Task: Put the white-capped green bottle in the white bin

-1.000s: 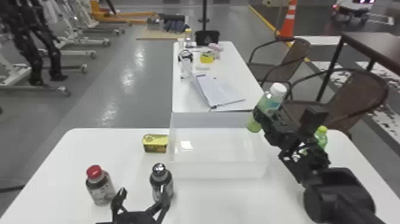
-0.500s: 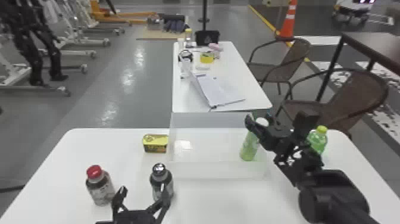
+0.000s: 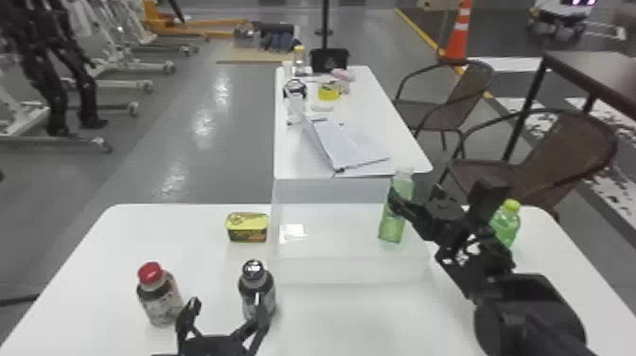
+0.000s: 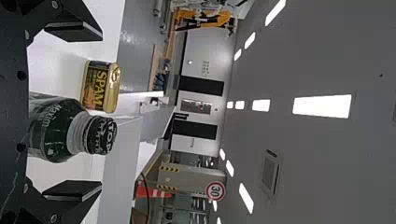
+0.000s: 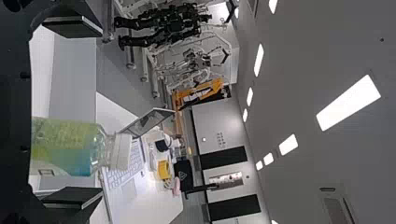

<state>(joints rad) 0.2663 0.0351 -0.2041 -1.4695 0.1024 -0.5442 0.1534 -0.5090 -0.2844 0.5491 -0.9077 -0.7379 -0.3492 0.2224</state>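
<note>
On your counter (image 3: pixel 113 265), you see a red-capped bottle (image 3: pixel 159 300) and a black-capped bottle (image 3: pixel 250 292) at left, a yellow tin (image 3: pixel 247 228) beyond them, and a yellow-capped green bottle (image 3: pixel 507 223) at right. Ahead of you, an open laptop (image 3: pixel 348 144) lies near a yellow roll (image 3: pixel 328 93).

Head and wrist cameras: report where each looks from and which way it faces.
Head view: robot's head, forward and down at the white bin; left gripper and right arm show.
Left wrist view: left wrist, past the black-capped bottle and can; its fingers show.
Right wrist view: right wrist, past the white-capped green bottle; its fingers show.
Shared: head and right wrist views both show that green bottle.
</note>
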